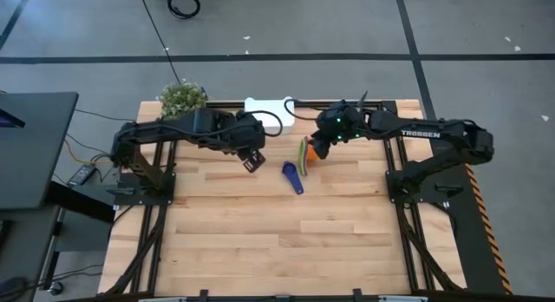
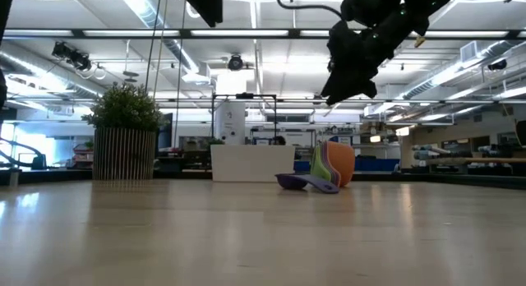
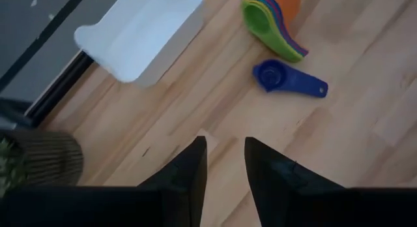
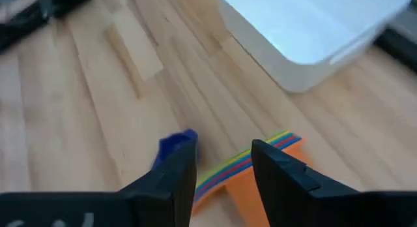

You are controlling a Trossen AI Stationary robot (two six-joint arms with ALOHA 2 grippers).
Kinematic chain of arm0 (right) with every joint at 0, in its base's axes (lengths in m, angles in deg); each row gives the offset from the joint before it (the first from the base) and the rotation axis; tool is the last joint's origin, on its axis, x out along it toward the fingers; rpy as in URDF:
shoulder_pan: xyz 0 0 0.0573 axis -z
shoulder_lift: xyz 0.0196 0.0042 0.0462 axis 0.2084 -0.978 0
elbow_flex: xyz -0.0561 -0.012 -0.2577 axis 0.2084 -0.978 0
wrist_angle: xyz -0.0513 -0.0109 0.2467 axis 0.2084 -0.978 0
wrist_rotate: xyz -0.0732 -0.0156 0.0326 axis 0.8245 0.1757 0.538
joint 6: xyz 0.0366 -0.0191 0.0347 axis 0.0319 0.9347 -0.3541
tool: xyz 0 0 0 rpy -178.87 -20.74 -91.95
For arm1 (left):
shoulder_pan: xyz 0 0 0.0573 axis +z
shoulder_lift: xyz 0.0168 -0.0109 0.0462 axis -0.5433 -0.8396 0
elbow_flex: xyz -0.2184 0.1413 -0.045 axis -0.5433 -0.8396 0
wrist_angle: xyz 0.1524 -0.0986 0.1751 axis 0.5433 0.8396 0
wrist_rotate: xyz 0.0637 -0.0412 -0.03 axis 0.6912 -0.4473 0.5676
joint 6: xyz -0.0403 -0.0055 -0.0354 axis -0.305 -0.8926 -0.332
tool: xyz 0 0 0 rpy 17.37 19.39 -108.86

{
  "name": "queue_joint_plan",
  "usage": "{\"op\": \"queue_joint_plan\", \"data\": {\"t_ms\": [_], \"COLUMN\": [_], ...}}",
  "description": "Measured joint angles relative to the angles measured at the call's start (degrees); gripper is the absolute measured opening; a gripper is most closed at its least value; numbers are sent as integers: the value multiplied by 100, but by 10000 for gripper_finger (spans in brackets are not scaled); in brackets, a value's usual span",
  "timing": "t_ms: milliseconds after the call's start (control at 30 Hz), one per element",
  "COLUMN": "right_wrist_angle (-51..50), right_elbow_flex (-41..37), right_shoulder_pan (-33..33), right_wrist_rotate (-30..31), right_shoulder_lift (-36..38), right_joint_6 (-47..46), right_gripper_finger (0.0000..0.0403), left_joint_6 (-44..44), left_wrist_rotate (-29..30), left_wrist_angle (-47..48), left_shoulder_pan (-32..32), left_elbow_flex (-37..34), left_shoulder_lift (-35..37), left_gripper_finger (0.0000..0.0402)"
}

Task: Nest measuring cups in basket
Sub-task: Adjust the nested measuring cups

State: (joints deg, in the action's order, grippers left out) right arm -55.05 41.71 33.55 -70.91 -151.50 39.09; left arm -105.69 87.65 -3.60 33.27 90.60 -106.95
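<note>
Two dark robot arms hang over a pale wooden bench on which a stack of nested measuring cups lies tipped on its side, the orange cup outermost and green, yellow, red and blue rims fanning out from it. A single dark blue cup lies apart on the bench just beside the stack, bowl up, its handle pointing away from the back edge. The white basket stands at the back edge of the bench, near the stack but not touching it, and no cup can be seen inside it.

The right pincer hovers directly above the stacked cups' handles, its two fingers parted with the coloured handles showing in the gap below; it holds nothing. In the low view it hangs clear above the stack.

The left pincer hovers over bare wood a little way from the loose blue cup, fingers set narrowly apart and empty.

A potted green plant stands at the back corner of the bench, on the left arm's side of the basket.
</note>
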Motion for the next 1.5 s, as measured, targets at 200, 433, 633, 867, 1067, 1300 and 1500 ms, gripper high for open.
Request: {"op": "queue_joint_plan", "data": {"t_ms": [200,433,633,867,1067,1300,1500], "right_wrist_angle": [-71,-119,-54,-51,-71,-203,-424], "right_elbow_flex": [-2,0,0,0,0,2,1], "right_shoulder_pan": [-89,-519,-952,-1095,-1093,-1056,-1051], "right_wrist_rotate": [-316,-742,-677,-436,-449,-117,105], "right_shoulder_lift": [-132,-406,-843,-1257,-1413,-1339,-1339], "right_joint_6": [-541,-1079,-1726,-2295,-2535,-2358,-2357], "right_gripper_finger": [153,153,153,153,151,151,151], "left_joint_6": [-304,-258,-151,4,246,304,345], "left_wrist_rotate": [12,0,-3,-2,-2,-2,-2], "left_wrist_angle": [236,401,447,447,443,443,441], "left_shoulder_pan": [2,2,0,-1,-4,-58,-93], "left_elbow_flex": [2,2,2,2,2,2,2], "left_shoulder_lift": [194,212,212,212,212,212,212], "left_gripper_finger": [112,112,112,112,112,112,112]}}
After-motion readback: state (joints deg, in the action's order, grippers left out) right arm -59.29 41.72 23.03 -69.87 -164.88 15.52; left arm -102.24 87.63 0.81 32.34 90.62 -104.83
